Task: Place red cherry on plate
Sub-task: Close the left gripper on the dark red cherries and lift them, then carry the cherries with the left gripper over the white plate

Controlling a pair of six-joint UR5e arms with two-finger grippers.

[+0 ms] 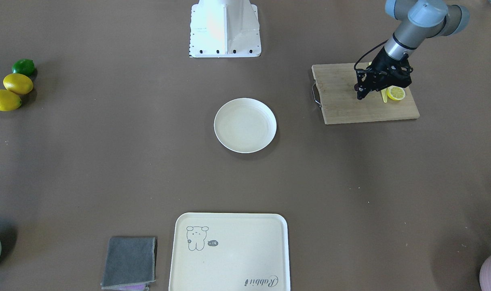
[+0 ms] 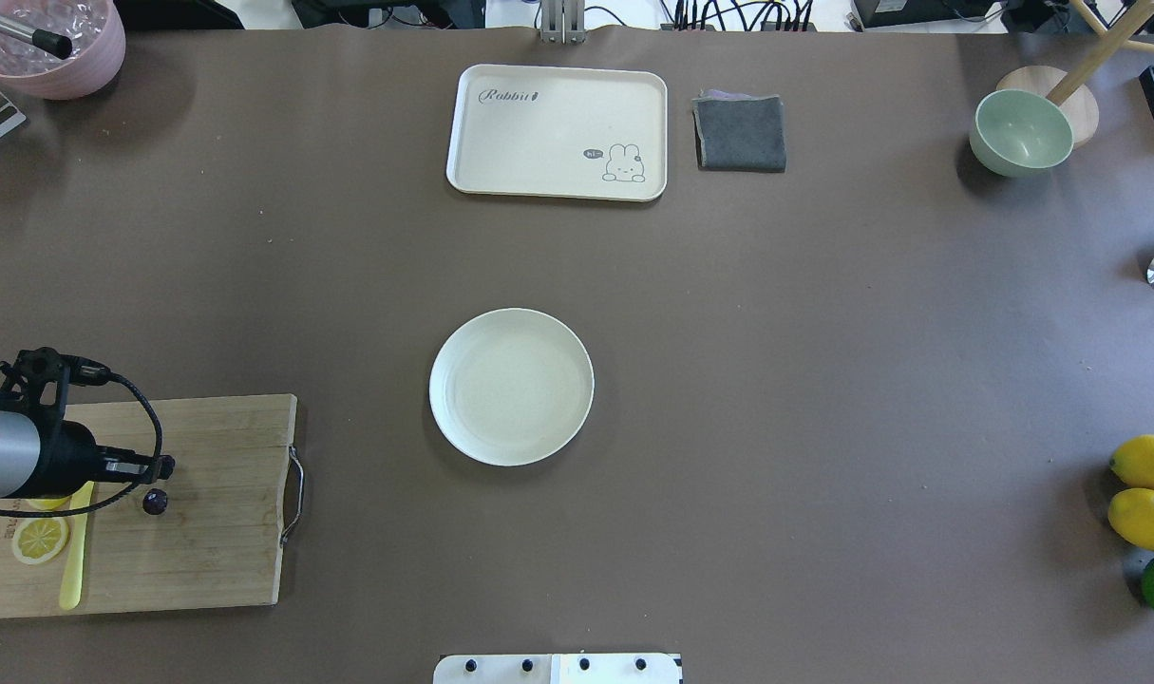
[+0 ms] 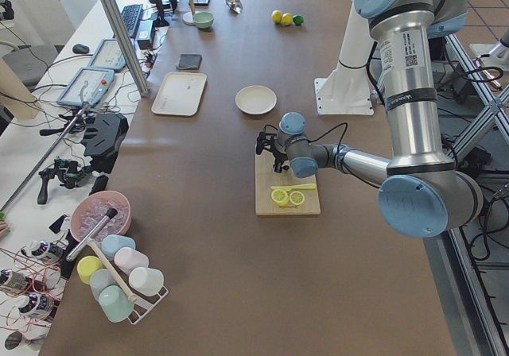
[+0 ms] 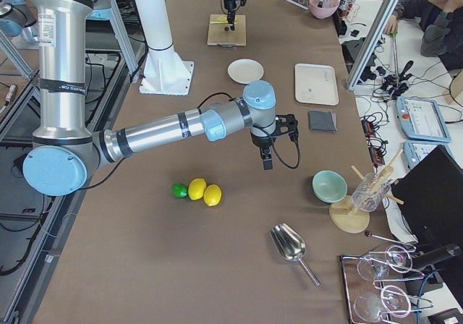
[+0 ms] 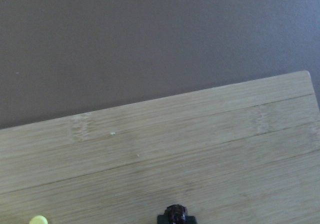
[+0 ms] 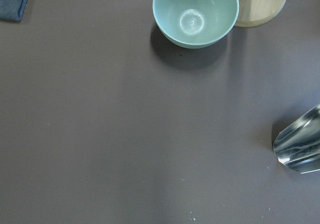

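Cutting board [image 2: 216,532] at the robot's left end of the table is where the work stands, and the step in hand looks like the pick-up. The plate [image 2: 511,389] lies bare mid-table, well apart from the board. The right gripper [image 4: 266,161] hovers far off near the lemons; its fingers are wide open. The left gripper [image 2: 165,467] hangs low over the board, tips right at the red cherry [image 2: 155,501]. Whether they pinch it or only flank it, I cannot tell. Next move, as I judge it: secure 1 firm pinch on fruit or stem, lift clear, carry to the plate, release low.
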